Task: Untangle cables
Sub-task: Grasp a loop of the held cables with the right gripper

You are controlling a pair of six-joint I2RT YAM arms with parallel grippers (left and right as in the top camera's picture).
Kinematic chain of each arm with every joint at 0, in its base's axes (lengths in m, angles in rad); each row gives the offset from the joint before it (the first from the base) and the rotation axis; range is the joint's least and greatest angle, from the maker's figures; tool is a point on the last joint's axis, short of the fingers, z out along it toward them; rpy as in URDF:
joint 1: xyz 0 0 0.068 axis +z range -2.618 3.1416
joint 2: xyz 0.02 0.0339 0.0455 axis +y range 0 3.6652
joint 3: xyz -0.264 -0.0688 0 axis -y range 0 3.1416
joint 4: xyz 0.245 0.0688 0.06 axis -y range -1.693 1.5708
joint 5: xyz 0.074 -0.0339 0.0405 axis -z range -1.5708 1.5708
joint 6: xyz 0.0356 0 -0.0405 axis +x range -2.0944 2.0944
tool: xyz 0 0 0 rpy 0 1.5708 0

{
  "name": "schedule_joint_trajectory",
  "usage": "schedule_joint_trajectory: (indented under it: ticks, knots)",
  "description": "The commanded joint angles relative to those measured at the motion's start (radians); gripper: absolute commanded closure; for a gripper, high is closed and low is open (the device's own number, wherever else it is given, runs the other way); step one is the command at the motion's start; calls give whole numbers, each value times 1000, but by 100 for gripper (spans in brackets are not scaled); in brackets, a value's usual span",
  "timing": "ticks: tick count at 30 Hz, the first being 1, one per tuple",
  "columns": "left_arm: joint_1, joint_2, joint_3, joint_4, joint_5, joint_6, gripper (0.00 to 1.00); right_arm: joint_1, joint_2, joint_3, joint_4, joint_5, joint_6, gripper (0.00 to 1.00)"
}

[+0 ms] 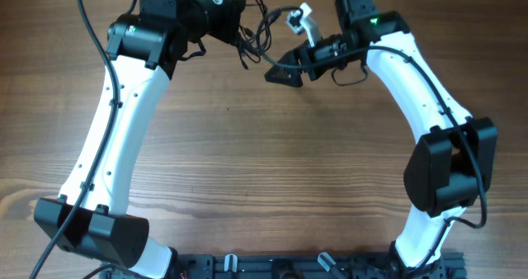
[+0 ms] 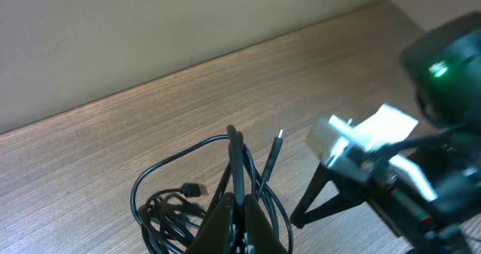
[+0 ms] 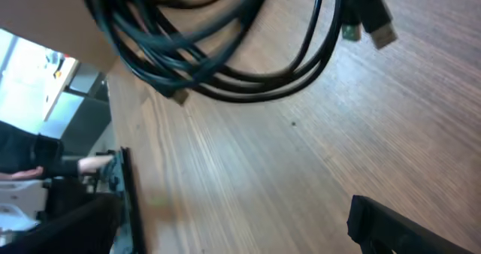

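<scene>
The left gripper (image 1: 242,30) is seen pressed together on the cables (image 1: 257,27), with one thin black strand clamped between its fingertips and rising straight up past them in the left wrist view. The rest of the tangle is gathered just to the left of and below those fingertips. There several loops are hung in the air above the wooden table (image 1: 264,163), and a small dark plug (image 2: 197,188) is seen at the edge of the bundle. A wider loop is arched from the bundle over to the clamped strand. A silver-tipped plug (image 2: 279,136) is held up just to the right of the closed fingers, on a strand that runs down beside them. The right gripper (image 1: 280,71) is found near the left one, on the far side of the tangle from it, and its jaws are spread apart with nothing held between them. In the right wrist view two black fingers are shown, at the lower left and lower right. The cables are hung ahead of them as a bundle of several black loops. Two plug ends (image 3: 383,34) are dangled at the right of that bundle, clear of the fingers. No contact between the right gripper and the cables is seen in any view.
</scene>
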Motion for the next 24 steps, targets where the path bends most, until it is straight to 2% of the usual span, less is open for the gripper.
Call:
schedule_joint_trajectory:
  ticks: [1,9,24]
  knots:
    - [0,-32,32,7,19,-10,96,0,20,-76,61,-62,-99,0]
    - [0,-32,32,2,19,-18,96,3,20,-175,297,-174,-150,3]
    - [0,-32,32,-31,19,-18,96,36,20,-175,528,-232,-124,4]
